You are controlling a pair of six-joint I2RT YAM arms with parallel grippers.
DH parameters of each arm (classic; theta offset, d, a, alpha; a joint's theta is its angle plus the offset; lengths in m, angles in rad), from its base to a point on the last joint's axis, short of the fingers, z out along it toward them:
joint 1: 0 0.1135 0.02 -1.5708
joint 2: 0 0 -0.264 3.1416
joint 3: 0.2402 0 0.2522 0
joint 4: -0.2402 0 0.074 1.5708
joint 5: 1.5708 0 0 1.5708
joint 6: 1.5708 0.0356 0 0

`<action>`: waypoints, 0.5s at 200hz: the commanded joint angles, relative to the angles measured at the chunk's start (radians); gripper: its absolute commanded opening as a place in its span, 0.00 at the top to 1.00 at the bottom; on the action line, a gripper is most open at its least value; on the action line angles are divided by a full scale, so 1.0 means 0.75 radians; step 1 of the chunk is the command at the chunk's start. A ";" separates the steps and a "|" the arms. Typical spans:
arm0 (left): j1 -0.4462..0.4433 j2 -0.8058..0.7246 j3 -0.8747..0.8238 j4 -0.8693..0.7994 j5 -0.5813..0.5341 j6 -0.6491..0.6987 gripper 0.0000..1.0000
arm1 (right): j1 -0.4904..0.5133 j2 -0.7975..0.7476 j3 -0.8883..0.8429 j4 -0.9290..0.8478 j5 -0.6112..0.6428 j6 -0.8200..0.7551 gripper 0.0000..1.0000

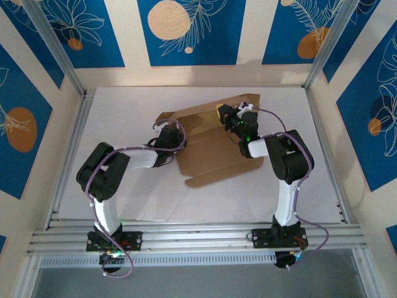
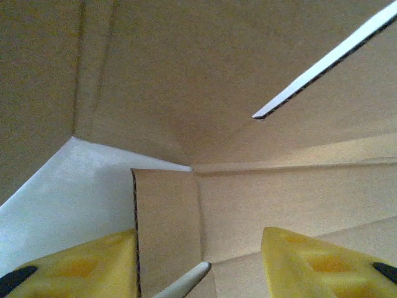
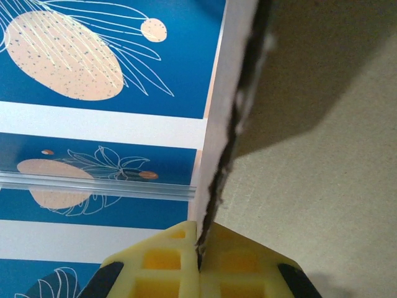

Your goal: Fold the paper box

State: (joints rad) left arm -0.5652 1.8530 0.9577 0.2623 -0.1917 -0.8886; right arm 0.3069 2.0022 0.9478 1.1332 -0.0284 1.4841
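Cardboard takes up the middle of the white table (image 1: 124, 112). The paper box (image 1: 208, 155) lies partly opened out there and reaches toward 12 o'clock, with its base panel flat and its far panels lifted.

The right gripper (image 1: 223, 113) works at about 1 o'clock on the sheet. In its wrist view the yellow fingers (image 3: 155, 264) are pressed together on the rough edge of a flap (image 3: 322, 155), which rises out of the pinch toward 12 o'clock. I take this grip as a way to stand the flap up along its crease. The blue patterned wall (image 3: 93, 62) showing past the flap at 9 o'clock suggests the flap is well off the table.

The left gripper (image 1: 170, 138) sits at the sheet's 9 o'clock edge. From its wrist camera the fingertips (image 2: 80, 267) are spread, one at 7 o'clock and one at 5 o'clock. A short flap (image 2: 167, 230) stands between them, its corrugated edge just beside the 7 o'clock finger (not squeezed from both sides).

That gripper seems placed to brace the side wall at the corner where the creases meet, so the sheet does not slide while the other arm lifts. By my reading the fold is at an early-to-middle stage: the walls are part-raised and no tab looks tucked in.
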 commanded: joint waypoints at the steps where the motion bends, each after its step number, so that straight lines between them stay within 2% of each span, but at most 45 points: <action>1: -0.013 0.005 0.070 0.143 0.086 0.081 0.48 | 0.040 0.044 0.000 -0.040 -0.121 -0.017 1.00; 69: -0.040 0.015 0.136 0.120 0.099 0.171 0.48 | 0.049 0.039 0.011 -0.058 -0.129 -0.025 1.00; 100: -0.067 0.029 0.178 0.093 0.082 0.221 0.48 | 0.046 0.012 0.039 -0.174 -0.125 -0.011 1.00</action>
State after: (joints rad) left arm -0.5800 1.8683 1.0229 0.2646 -0.1654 -0.8074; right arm 0.3061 2.0068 0.9691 1.1362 -0.0101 1.4914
